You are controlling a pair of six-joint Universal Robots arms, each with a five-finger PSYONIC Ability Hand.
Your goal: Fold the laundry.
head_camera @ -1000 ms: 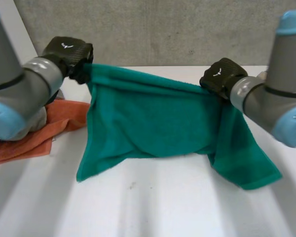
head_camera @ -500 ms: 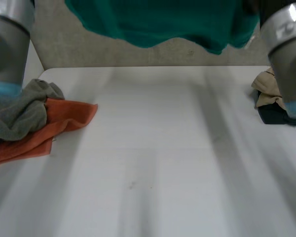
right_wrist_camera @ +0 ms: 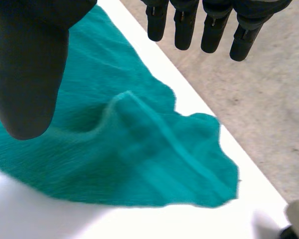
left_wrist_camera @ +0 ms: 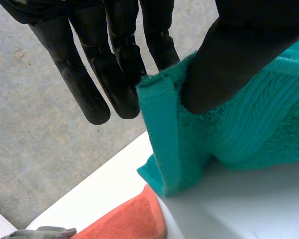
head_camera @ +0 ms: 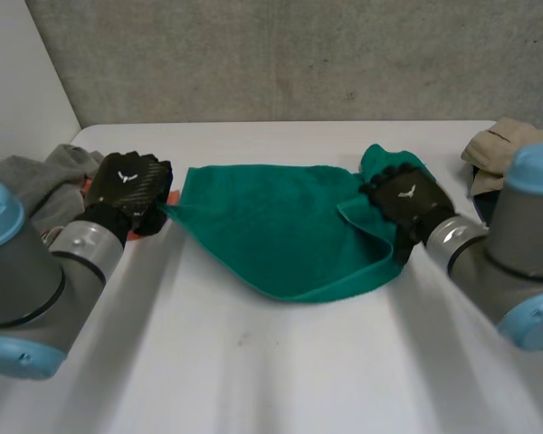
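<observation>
**Item:** green towel [head_camera: 271,235].
**Place:** centre of the head view, spread on the white bench [head_camera: 281,380].
**Change:** half a second earlier it hung aloft at the top of the frame, clear of the bench. It now lies down and roughly flat, with its right end doubled over and rumpled.
**Reading:** the laying-out looks done or nearly so. The rumpled end probably needs smoothing before a first fold.

**Left robot hand** [head_camera: 127,190]: centre left, at the towel's left corner. Its wrist view shows the thumb and fingers clamped on that corner.
**Right robot hand** [head_camera: 405,201]: centre right, over the doubled end. Its wrist view shows straight fingers [right_wrist_camera: 209,25] with the thumb held apart; the towel lies beneath, ungripped.

**Also present:** grey cloth [head_camera: 36,176] at the left edge; orange cloth [left_wrist_camera: 134,221] beside the towel's left corner; beige cloth [head_camera: 498,145] at upper right.

**Obscured:**
- The orange cloth is mostly behind the left arm.
- The towel's right corner lies under the right robot hand.
- Whether that palm touches the towel cannot be told.
</observation>
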